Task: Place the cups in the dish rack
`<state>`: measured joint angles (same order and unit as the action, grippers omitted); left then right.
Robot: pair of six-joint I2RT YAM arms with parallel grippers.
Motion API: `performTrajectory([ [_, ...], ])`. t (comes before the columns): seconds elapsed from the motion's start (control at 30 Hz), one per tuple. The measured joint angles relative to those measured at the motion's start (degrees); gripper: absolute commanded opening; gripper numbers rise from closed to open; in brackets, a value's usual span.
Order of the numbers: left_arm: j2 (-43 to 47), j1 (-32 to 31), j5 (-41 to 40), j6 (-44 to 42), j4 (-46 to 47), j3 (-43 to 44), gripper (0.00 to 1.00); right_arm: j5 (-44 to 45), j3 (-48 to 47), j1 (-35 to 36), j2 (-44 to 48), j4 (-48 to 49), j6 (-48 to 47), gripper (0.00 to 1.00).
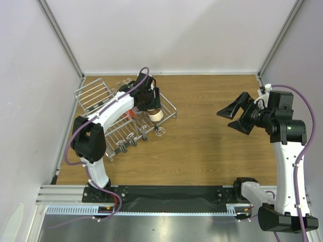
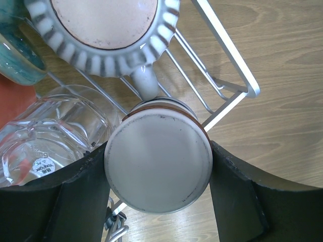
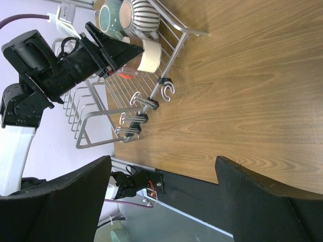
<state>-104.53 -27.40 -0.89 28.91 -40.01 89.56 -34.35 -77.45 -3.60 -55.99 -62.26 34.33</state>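
As my left gripper [image 2: 159, 151] pinches the pale cup [image 3: 149, 56] in the dish rack [image 1: 96, 91] beside the ribbed mug [image 2: 103, 30], only releasing seems left; my right gripper [image 1: 232, 119] is spread.

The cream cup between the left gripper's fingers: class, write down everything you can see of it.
The cream, round, ceramic-looking cup shows its flat, matt base to the left wrist camera, edged by a thin brown ring; its mouth points away, unseen. The left gripper clamps it on both sides, over a corner of the silver wire dish rack, close to a white ribbed mug and a clear glass.
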Motion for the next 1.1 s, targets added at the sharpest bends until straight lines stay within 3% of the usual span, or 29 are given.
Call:
performTrajectory([
  [1.1,-1.6,0.0,-0.6,0.6,2.4,-2.3,0.00,-1.2,0.8,-0.4,-0.1,0.0,-1.0,0.91],
])
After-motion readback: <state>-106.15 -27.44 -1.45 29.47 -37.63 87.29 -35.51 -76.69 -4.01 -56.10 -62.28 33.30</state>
